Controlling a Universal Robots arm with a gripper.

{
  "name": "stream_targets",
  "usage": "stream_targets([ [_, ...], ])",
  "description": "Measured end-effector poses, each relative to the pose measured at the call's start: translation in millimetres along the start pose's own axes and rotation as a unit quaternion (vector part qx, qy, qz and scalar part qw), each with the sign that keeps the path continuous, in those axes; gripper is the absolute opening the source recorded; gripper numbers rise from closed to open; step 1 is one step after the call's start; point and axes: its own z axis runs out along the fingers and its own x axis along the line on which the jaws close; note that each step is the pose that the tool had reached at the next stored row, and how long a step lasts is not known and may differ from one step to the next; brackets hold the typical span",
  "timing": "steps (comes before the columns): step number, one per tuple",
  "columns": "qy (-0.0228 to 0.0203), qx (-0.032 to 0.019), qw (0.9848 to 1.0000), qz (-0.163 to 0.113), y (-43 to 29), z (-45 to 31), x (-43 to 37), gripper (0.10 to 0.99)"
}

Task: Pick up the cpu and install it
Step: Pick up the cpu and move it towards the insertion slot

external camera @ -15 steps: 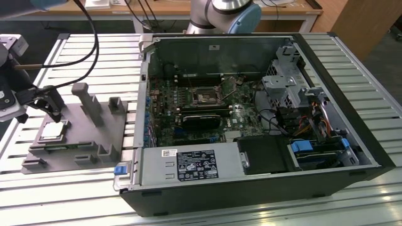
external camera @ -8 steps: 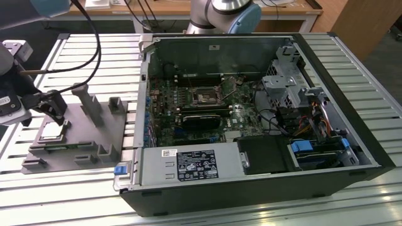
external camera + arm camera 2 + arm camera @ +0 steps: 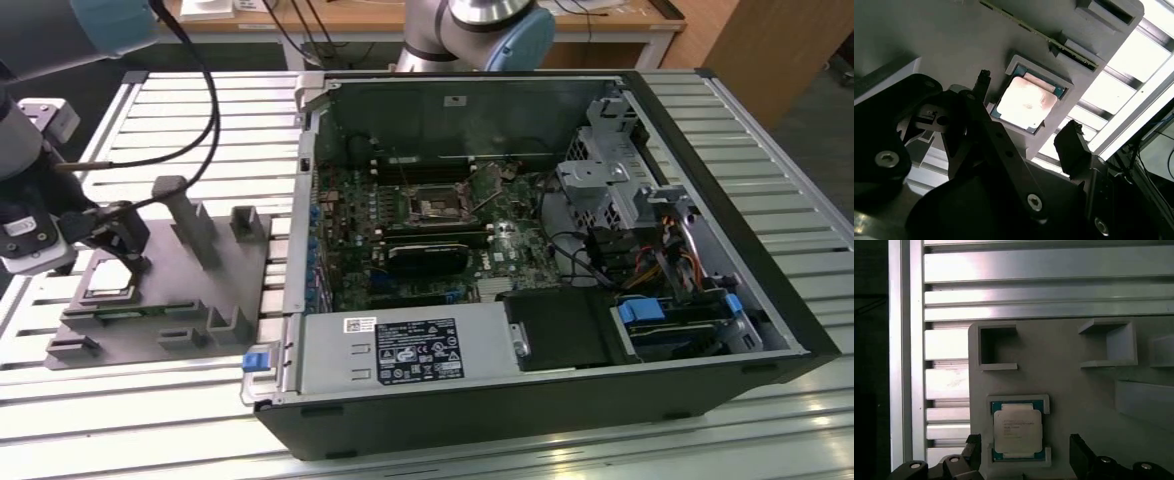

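- My claw [image 3: 1024, 441] is open. In both wrist views its two dark fingertips [image 3: 1076, 442] stand on opposite sides of the cpu [image 3: 1017, 428], clear of it and gripping nothing.
- The cpu lies flat in its shallow square pocket on the grey tray [image 3: 187, 275], silvery top up. In the exterior view that pocket is at the tray's nine o'clock side, and the tray is at nine o'clock from the open computer case [image 3: 534, 420].
- I judge the step in hand to be the pick, with the install not yet begun. The dark socket [image 3: 438, 205] sits on the board at about ten o'clock from the case's middle, well apart from me.
- To do this well, I would keep the chip centred between my fingertips and square to its edges. The low pocket walls hug two of its sides, so the grip belongs on the two free sides.
- I would keep the pressure light and even and hold the chip level. It is thin, so a tilt could catch a corner on the pocket wall.
- There is small dark print on the chip's metal top, and a white label [image 3: 416, 352] on the case's metal box at about eight o'clock. I leave both unread.
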Motion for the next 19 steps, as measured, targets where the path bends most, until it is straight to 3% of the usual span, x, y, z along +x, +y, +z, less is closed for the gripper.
stream_targets([
  [7,0.0001,0.0,1.0,-0.005,-0.5,10.7,-0.1,0.78],
  [8,0.0003,0.0001,1.0,-0.007,-0.5,11.5,-0.1,0.714],
  [19,0.0008,0.0002,0.9998,-0.021,0.1,17.4,1.2,0.714],
])
